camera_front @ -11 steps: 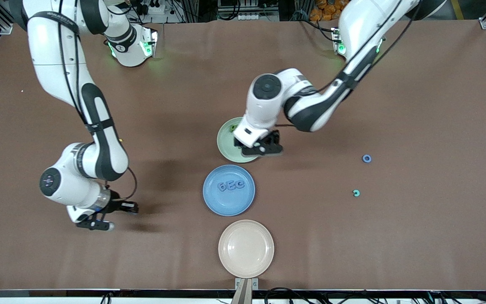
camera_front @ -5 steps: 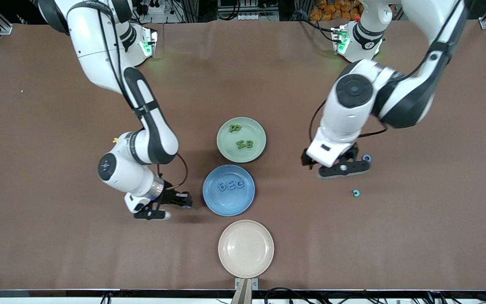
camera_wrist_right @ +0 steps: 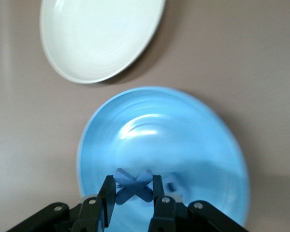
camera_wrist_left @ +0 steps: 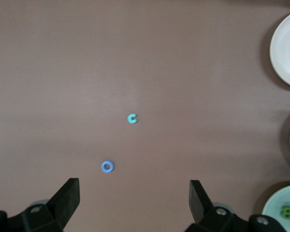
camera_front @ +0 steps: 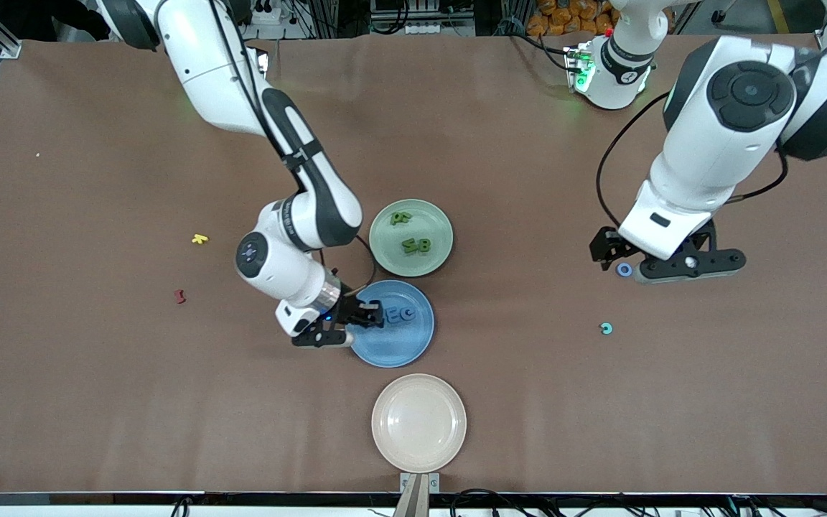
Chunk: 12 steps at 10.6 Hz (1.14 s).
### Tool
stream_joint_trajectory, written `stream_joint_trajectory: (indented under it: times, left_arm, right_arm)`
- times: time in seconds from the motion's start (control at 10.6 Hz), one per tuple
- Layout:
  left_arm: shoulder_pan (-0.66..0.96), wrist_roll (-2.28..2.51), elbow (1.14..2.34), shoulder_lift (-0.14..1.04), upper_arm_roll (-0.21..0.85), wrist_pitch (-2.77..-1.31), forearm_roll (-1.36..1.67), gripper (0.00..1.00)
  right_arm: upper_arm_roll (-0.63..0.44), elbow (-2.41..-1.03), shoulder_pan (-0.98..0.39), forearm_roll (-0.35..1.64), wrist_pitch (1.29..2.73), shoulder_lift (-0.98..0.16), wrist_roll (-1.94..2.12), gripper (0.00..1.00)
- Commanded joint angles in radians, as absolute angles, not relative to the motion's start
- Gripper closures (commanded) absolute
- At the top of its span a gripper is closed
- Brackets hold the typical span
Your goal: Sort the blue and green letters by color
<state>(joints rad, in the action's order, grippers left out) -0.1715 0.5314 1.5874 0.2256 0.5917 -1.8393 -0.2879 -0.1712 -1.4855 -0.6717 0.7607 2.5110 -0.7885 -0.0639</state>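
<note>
Blue X (camera_wrist_right: 133,186) is pinched betw. right gripper (camera_front: 353,321) fingers, over blue plate (camera_front: 406,345) near desk centre, where E & C (camera_front: 402,314) lie. Green letters (camera_front: 416,245) are on green plate (camera_front: 424,266). Left gripper (camera_front: 661,264) is spread wide, empty, over blue ring (camera_wrist_left: 107,166) toward left arm's end.

Left gripper (camera_wrist_left: 133,203) fingers (camera_wrist_left: 67,195) apart over table (camera_wrist_left: 135,58); blue ring (camera_wrist_left: 107,166), teal c-piece (camera_wrist_left: 132,118) near.

A yellow letter (camera_front: 200,239) and dark red letter (camera_front: 180,296) lie apart.
</note>
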Motion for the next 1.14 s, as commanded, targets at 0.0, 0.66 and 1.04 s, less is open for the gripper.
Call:
stream_joint_trajectory:
  times: [0.0,0.66,1.04]
  left_arm:
    - [-0.114,0.377,1.609,0.092,0.450,-1.750,-0.224,0.00]
    - [-0.009,0.209,1.490,0.043,0.124,-1.591,-0.031,0.00]
    - [-0.002,0.209,1.470,0.051,0.132,-1.507,-0.032,0.00]
  right_arm:
    - [-0.150,-1.471,-0.702,0.775,2.557,-0.798,-0.095,0.35]
    - [-0.156,-1.500,-0.664,0.718,2.559,-0.775,-0.086,0.00]
    - [-0.184,-1.476,-0.514,0.429,2.385,-0.770,-0.083,0.00]
